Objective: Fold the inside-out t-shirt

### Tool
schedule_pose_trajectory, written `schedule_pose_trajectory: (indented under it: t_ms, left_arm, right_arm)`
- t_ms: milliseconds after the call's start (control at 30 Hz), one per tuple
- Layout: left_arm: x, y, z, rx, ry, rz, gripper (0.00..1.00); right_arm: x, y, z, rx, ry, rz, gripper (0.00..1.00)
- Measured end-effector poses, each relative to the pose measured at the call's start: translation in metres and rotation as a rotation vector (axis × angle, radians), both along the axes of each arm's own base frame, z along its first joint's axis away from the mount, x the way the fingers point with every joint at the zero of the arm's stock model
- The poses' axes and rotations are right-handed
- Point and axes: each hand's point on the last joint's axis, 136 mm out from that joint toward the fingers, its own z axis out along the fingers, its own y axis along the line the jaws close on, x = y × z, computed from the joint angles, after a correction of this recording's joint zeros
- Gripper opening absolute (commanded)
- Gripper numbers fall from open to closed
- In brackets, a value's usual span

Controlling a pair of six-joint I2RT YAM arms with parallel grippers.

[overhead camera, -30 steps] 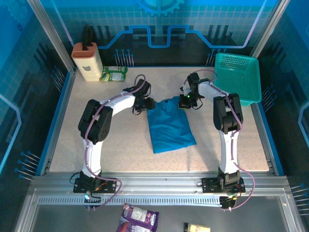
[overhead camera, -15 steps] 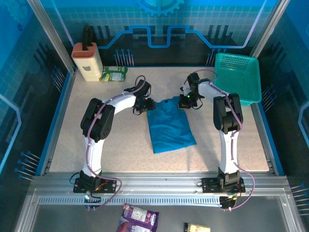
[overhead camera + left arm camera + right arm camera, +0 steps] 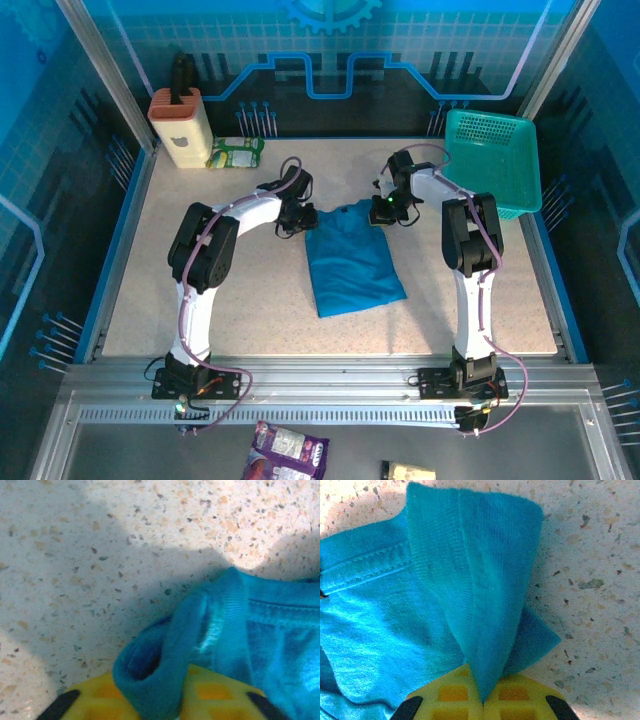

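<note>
Both arms arch forward and curl inward, wrists low over the table [image 3: 250,300]. The left gripper [image 3: 155,700] pinches a rolled edge of the t-shirt [image 3: 350,265], and the right gripper [image 3: 482,695] pinches a folded corner. The t-shirt lies mid-table between them.

1. A blue t-shirt [image 3: 350,262] is lying in the middle of the speckled table [image 3: 250,290].
2. A teal basket [image 3: 492,160] is sitting at the far right corner.
3. A tan box [image 3: 180,128] and green packet [image 3: 236,153] are sitting far left.

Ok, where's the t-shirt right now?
In the top view, the t-shirt lies mid-table, its far corners held by the left gripper and right gripper.
</note>
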Motion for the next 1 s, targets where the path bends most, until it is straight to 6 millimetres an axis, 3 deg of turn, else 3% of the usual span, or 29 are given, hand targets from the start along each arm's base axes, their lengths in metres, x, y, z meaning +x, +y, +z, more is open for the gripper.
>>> schedule_pose_trajectory:
  t_ms: [133, 367, 500, 833, 1000]
  left_arm:
    - [0.002, -0.002, 0.002, -0.011, -0.011, -0.006, 0.0]
    - [0.008, -0.003, 0.006, -0.041, -0.03, -0.005, 0.0]
    - [0.018, 0.001, 0.022, -0.075, -0.067, 0.005, 0.0]
    - [0.062, 0.001, 0.103, -0.179, -0.288, -0.015, 0.0]
    - [0.09, 0.005, 0.158, -0.233, -0.421, -0.043, 0.0]
  right_arm:
    - [-0.002, -0.002, 0.001, -0.002, -0.01, -0.014, 0.0]
    - [-0.01, -0.01, 0.008, -0.017, -0.048, -0.065, 0.0]
    - [-0.005, -0.015, 0.029, -0.004, -0.116, -0.1, 0.0]
    - [0.038, -0.024, 0.115, 0.096, -0.4, -0.179, 0.0]
    - [0.066, -0.028, 0.154, 0.14, -0.531, -0.199, 0.0]
